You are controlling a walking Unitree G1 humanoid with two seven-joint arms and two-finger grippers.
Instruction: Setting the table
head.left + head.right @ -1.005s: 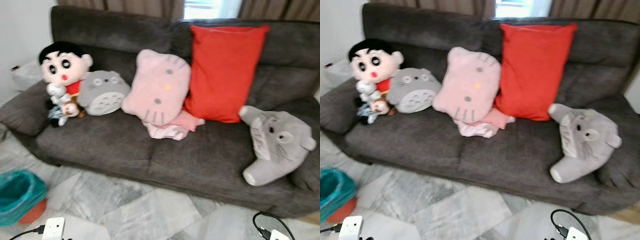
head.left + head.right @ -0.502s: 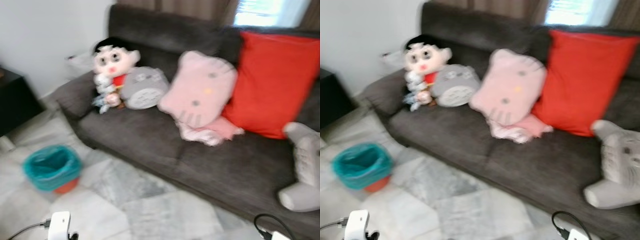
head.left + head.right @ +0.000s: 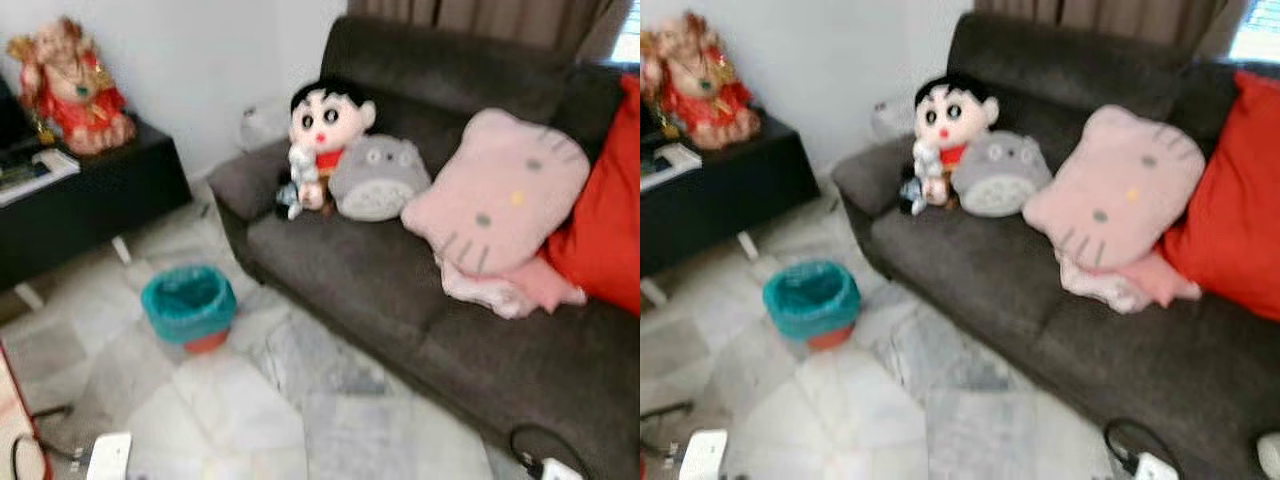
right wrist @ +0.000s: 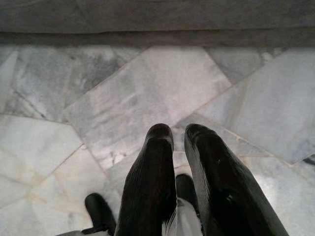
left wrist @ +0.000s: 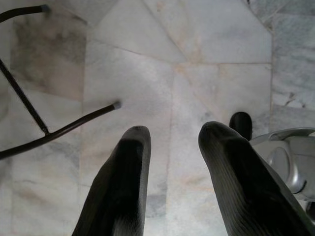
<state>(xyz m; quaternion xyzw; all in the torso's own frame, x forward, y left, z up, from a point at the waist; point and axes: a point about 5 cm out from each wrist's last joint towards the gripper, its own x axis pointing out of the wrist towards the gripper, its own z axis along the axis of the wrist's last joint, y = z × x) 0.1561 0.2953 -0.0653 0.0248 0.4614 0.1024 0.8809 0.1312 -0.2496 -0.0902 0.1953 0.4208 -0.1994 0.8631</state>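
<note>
My left gripper (image 5: pixel 174 130) hangs over pale marble floor, open, with nothing between its black fingers. My right gripper (image 4: pixel 178 130) also points down at the marble tiles, its fingers close together and holding nothing. Ahead, the head views are blurred and show a dark grey sofa (image 3: pixel 380 270) and a low black cabinet (image 3: pixel 90 200). I see no tableware and only the edge of a table.
On the sofa lie a doll (image 3: pixel 325 125), a grey plush (image 3: pixel 378 178), a pink cushion (image 3: pixel 500 195) and a red cushion (image 3: pixel 610 220). A teal bin (image 3: pixel 188 305) stands on the floor. A red figurine (image 3: pixel 72 85) tops the cabinet. Thin black metal legs (image 5: pixel 59 130) are near my feet.
The camera has swung to the left: the sofa has slid right in the picture, and the black cabinet, figurine and more floor have come into view.
</note>
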